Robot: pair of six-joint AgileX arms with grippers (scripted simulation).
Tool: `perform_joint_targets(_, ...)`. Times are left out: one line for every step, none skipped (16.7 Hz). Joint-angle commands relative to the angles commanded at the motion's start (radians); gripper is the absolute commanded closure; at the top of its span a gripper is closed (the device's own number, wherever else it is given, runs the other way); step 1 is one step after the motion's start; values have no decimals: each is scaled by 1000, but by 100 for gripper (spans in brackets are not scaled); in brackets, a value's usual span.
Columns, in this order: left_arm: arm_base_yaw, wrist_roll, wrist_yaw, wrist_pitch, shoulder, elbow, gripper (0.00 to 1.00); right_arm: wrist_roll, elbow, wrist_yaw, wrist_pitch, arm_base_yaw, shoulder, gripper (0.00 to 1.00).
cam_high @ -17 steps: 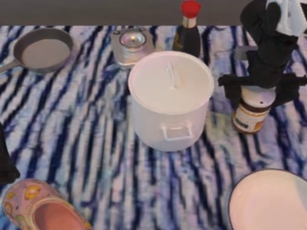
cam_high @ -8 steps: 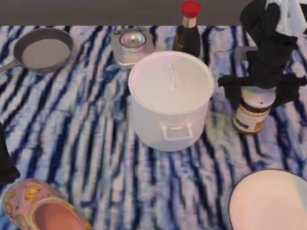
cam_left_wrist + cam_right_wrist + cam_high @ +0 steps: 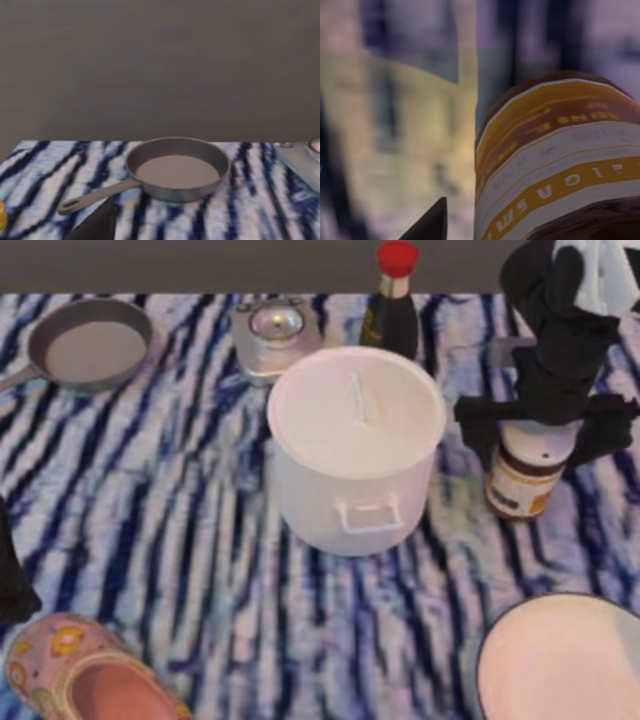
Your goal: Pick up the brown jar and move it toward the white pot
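The brown jar, with a white lid and a cream-yellow label, stands upright on the striped cloth just right of the white pot. My right gripper hangs straight over the jar's lid, open, with its dark fingers spread wide to either side. The right wrist view is filled by the jar's label, and one fingertip stands clear of it with a gap between. My left arm is parked at the table's left edge, and one finger shows far off to the side.
A grey frying pan lies at the back left. A silver metal object and a dark bottle with a red cap stand behind the pot. A white plate sits front right and a pink shoe front left.
The right gripper's fingers have shifted slightly, their ends now lower and more spread. The jar, the pot and the left arm have stayed where they were.
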Motion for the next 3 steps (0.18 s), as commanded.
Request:
perform_joint_targets(0, 0, 0, 0, 0, 0, 0, 0, 0, 0, 0, 0, 0, 0)
perform_joint_targets(0, 0, 0, 0, 0, 0, 0, 0, 0, 0, 0, 0, 0, 0)
perform_joint_targets(0, 0, 0, 0, 0, 0, 0, 0, 0, 0, 0, 0, 0, 0)
